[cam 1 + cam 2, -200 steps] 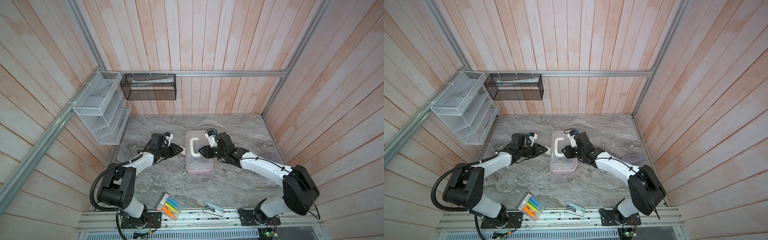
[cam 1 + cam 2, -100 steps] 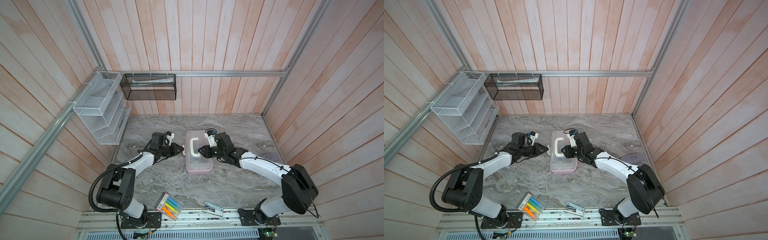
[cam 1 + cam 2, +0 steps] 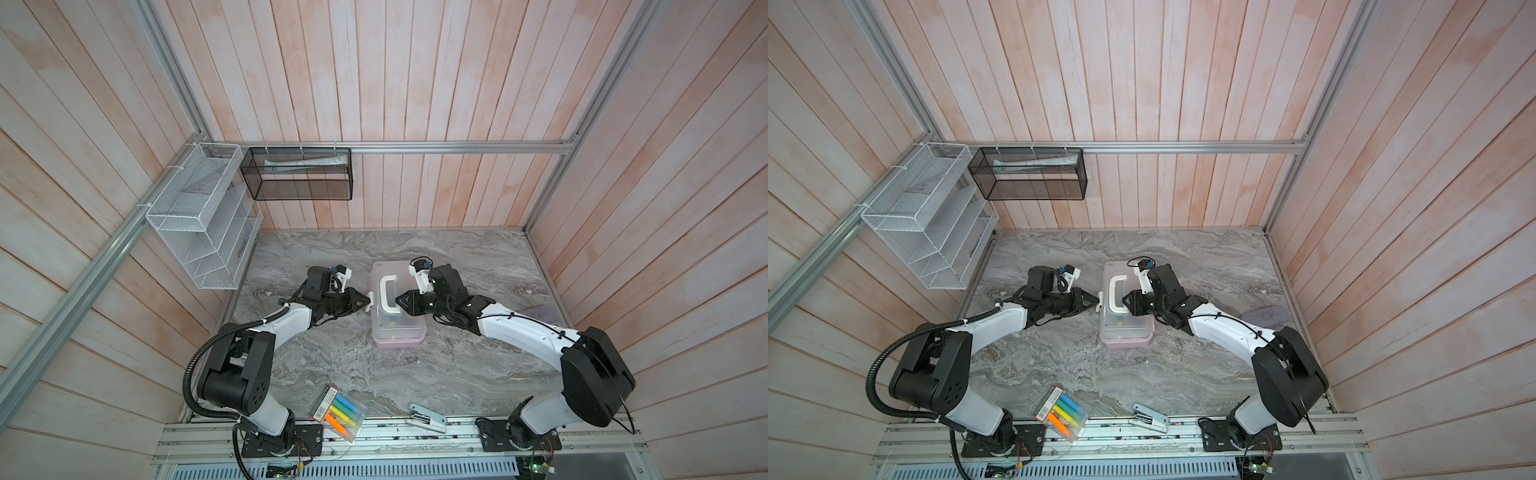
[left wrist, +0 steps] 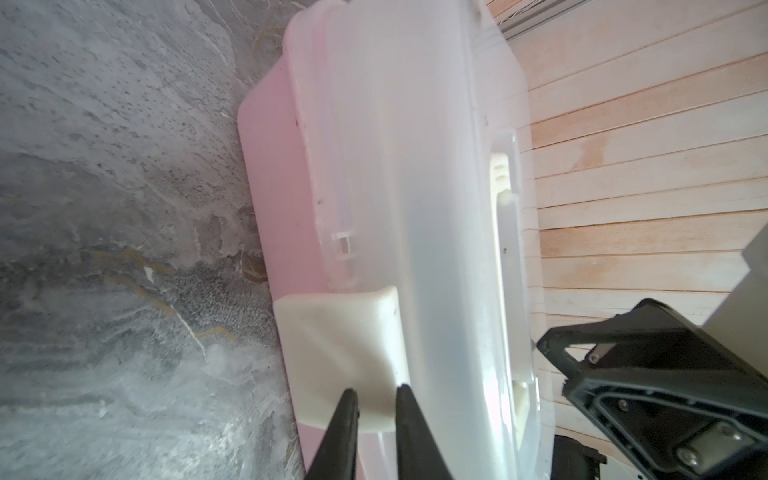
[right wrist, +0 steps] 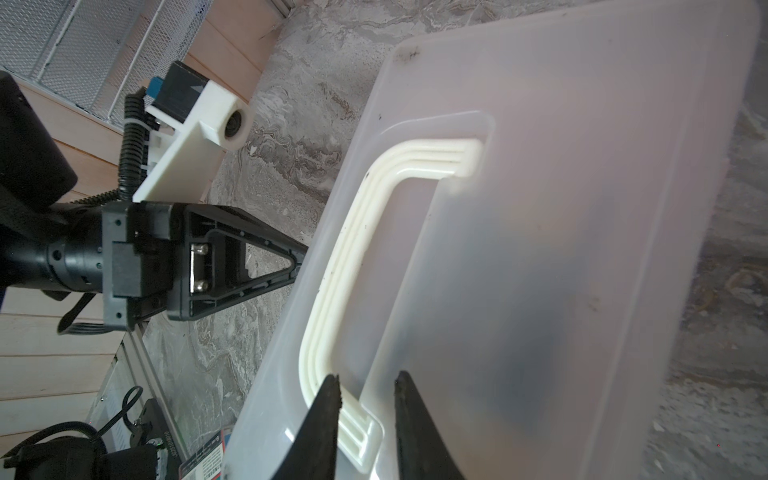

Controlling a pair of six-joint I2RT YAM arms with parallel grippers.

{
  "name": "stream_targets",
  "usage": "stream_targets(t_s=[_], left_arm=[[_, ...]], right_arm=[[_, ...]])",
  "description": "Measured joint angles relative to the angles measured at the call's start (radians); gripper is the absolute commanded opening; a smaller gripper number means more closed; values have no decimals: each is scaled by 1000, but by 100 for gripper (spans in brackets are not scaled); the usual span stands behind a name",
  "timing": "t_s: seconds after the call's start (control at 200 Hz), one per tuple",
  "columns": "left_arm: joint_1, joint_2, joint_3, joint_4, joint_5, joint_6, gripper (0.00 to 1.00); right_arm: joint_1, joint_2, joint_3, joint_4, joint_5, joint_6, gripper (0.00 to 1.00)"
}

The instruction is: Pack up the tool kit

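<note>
Pale pink rectangular plastic tool kit [image 3: 401, 330] sits mid-way across the grey marble tabletop [image 3: 332, 374], translucent lid down. Left gripper [image 4: 376, 411] has its fingers nearly together at the white latch [image 4: 340, 345], likely to snap it home; whether they pinch it can't be told. Right gripper [image 5: 366, 376] straddles the end of the white handle [image 5: 357, 232], fingers narrowly apart, probably steadying the lid; a grip can't be confirmed.

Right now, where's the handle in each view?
In a top view: handle on the lid, toward its left edge.
In a top view: same spot.
Left wrist: edge-on along the lid's top, beyond the latch.
Right wrist: runs across the lid, one end between the right gripper's fingers.
Shared landmark: the translucent lid.
</note>
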Motion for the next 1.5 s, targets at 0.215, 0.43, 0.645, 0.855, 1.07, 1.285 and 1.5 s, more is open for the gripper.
stream_targets(t_s=[0.215, 0.43, 0.645, 0.855, 1.07, 1.285, 1.5], left_arm=[[0, 24, 8, 14, -1, 0, 19], [-1, 40, 8, 23, -5, 1, 22], [-8, 50, -8, 50, -8, -2, 28], [-9, 50, -43, 120, -5, -13, 29], [-18, 70, -89, 236, 9, -51, 30], [-32, 87, -135, 363, 22, -94, 30], [-43, 100, -137, 391, 29, -106, 30]], right_arm=[[-3, 6, 0, 11, -3, 0, 26], [-5, 9, 0, 15, -7, 0, 26], [-7, 12, 0, 17, -14, 0, 25], [-8, 18, 2, 23, -29, 0, 25], [-9, 26, 4, 23, -52, 5, 25], [-8, 37, -2, 38, -92, 15, 24], [-6, 36, -21, 42, -111, 34, 24]])
